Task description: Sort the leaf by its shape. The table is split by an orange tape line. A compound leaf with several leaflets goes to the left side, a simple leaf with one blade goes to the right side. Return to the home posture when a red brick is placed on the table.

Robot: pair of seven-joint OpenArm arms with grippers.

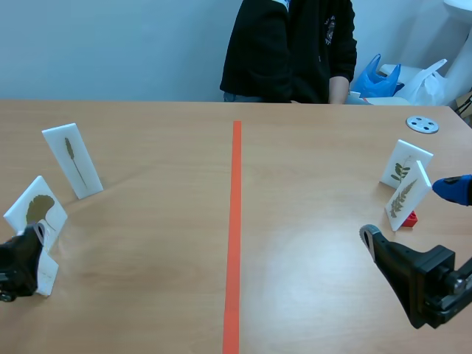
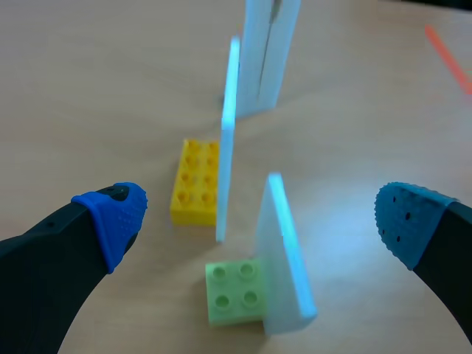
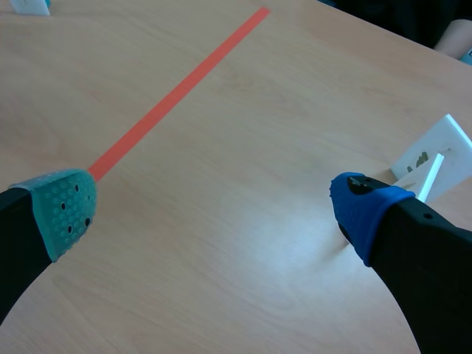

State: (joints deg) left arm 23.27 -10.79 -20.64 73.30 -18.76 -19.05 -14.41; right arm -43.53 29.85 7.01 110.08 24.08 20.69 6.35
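Five leaf cards (image 1: 72, 160), propped on toy bricks (image 2: 195, 181) presumably for pinching, stood apparently unsorted: three left of orange tape line (image 1: 234, 221) by left gripper (image 2: 262, 217), two compound-leaf cards (image 1: 404, 164) right of it by right gripper (image 3: 215, 208), each gripper spread, empty.

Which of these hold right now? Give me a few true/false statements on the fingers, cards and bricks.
1. The left fingers are shut. False: they stand open, wide apart.
2. The right fingers hold nothing. True.
3. The ginkgo card stands right of the tape line. False: in the scene view it is left of it.
4. A yellow brick and a green brick sit at card bases by the left fingers. True.
5. Two compound-leaf cards stand right of the tape line. True.
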